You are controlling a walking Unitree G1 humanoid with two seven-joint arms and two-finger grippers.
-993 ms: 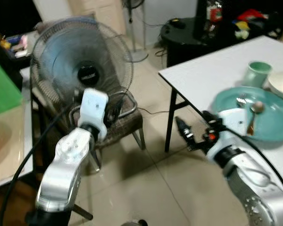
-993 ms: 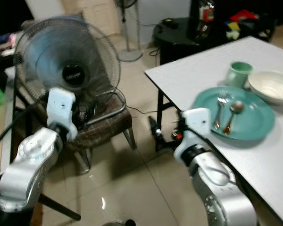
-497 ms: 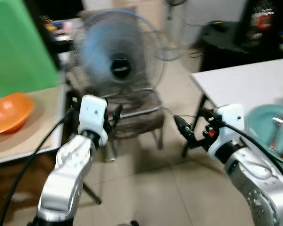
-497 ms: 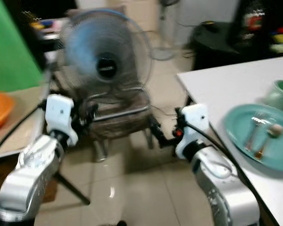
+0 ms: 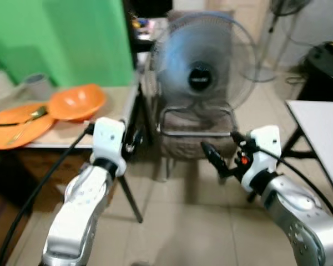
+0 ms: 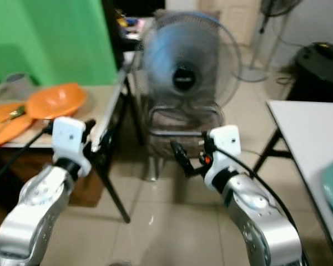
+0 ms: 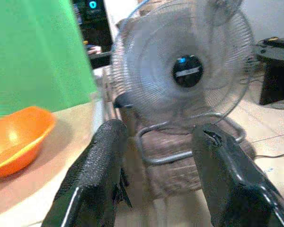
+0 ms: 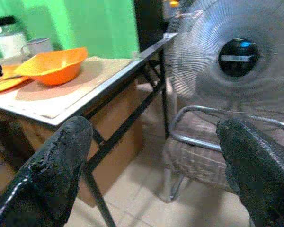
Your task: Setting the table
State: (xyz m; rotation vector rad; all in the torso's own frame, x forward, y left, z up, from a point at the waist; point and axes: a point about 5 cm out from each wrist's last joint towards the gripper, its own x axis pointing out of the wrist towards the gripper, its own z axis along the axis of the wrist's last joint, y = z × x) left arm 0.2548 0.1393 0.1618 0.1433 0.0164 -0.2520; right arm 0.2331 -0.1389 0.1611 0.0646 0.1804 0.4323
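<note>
Head views: between tables, facing the fan, side table (image 5: pixel 72 130) to the left; likely fetching dishes next, needing an approach and reach. Orange bowl (image 5: pixel 77 101) apparently empty; orange plate (image 5: pixel 16 124) carrying cutlery.

Left wrist: left gripper (image 7: pixel 156 175) fingers spread, empty, fan (image 7: pixel 187 71) ahead.

Right wrist: right gripper (image 8: pixel 156 165) fingers wide apart, holding nothing.

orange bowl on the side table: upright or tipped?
Upright: the orange bowl sits on the side table, opening up. Contents: apparently none.
</note>
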